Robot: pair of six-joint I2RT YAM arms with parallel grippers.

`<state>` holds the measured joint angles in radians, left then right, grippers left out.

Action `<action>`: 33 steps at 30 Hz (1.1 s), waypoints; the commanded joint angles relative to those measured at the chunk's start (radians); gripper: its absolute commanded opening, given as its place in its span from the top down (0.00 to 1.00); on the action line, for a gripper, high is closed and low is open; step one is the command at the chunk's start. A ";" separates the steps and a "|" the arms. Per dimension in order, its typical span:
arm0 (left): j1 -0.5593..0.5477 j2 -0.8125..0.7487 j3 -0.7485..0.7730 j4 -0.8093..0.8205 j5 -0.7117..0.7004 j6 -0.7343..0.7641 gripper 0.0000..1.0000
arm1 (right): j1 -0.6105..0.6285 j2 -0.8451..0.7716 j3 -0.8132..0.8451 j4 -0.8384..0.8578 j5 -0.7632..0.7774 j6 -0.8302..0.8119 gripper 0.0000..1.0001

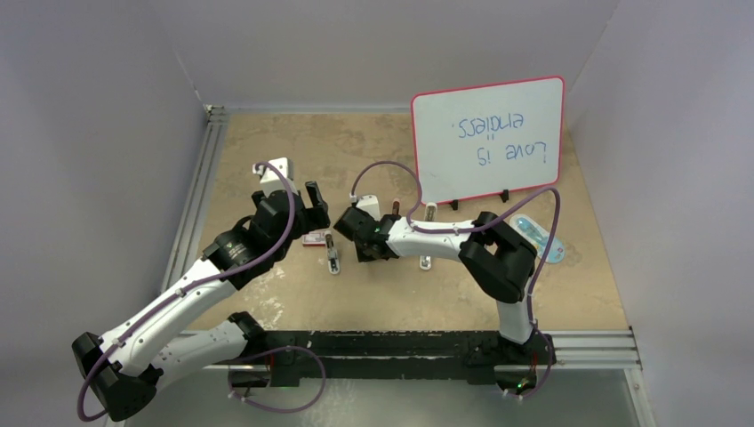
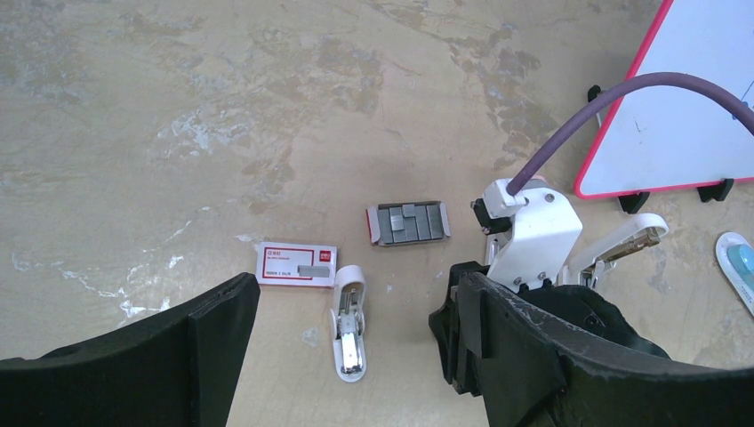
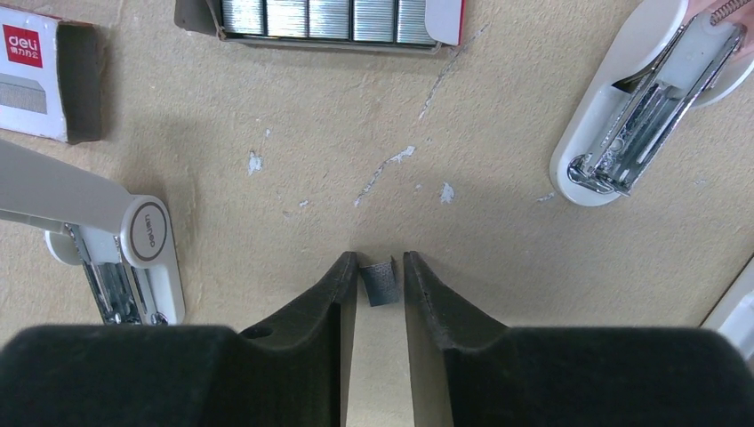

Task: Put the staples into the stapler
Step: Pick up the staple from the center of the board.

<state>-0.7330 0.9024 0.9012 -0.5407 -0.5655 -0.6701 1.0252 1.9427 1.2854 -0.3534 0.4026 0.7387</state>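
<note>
The table (image 1: 356, 142) has a beige, worn top with pale scuffs. A whiteboard (image 1: 487, 138) with a pink-red frame stands at the far right on black feet (image 1: 454, 205); its handwriting appears upside down in the top view. A blue-and-white oval item (image 1: 542, 238) lies flat near the board's right corner. A red-and-white cardboard sleeve (image 2: 296, 264) lies flat, one end open. A metal rail (image 1: 200, 187) borders the left edge. Grey walls (image 1: 89, 133) enclose the area.

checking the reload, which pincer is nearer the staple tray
Right. The right pincer sits just short of the staple tray; the left pincer hangs farther back, nearer the staple box.
</note>
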 commanded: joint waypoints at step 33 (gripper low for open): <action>0.002 0.027 -0.028 0.193 0.246 0.074 0.17 | -0.183 -0.465 -0.344 0.001 0.209 0.205 0.85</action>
<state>-0.7330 0.9089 0.8970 -0.4778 -0.4614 -0.6487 0.8719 1.5311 1.0077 -0.3492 0.5678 0.8818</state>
